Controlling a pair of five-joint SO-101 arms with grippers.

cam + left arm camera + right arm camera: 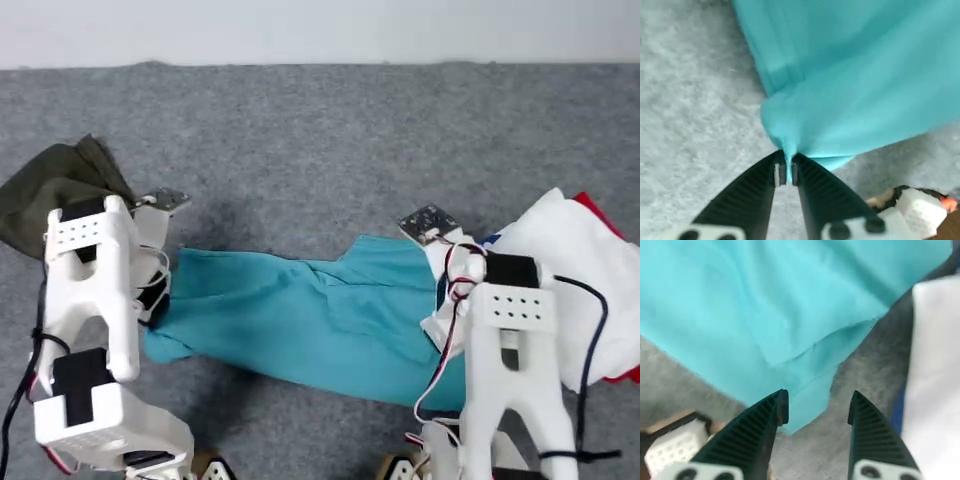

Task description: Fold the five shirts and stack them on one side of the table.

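One shirt is in play: the teal shirt (310,320) lies spread crosswise on the table (320,130), toward its near edge, between your two arms. Your left gripper (786,172) is clenched on a small peak of teal cloth at the end toward the table's left edge. Your right gripper (817,407) hangs with its jaws apart, grasping nothing, over the shirt's other end, just beside the white shirt (570,260) heaped at the right edge. An olive shirt (50,185) sits crumpled by the left edge, and a strip of red cloth (598,212) shows past the white one. The first fold looks to be the step in hand. Bring your right gripper down on the teal edge alone, well clear of the white cloth, so you don't drag both. The left bite looks thin, only a tip of fabric between the pads, so pull gently or it may slip. Lift both ends level and keep the cloth taut before laying it over. No label, logo or writing can be read on any of the shirts.
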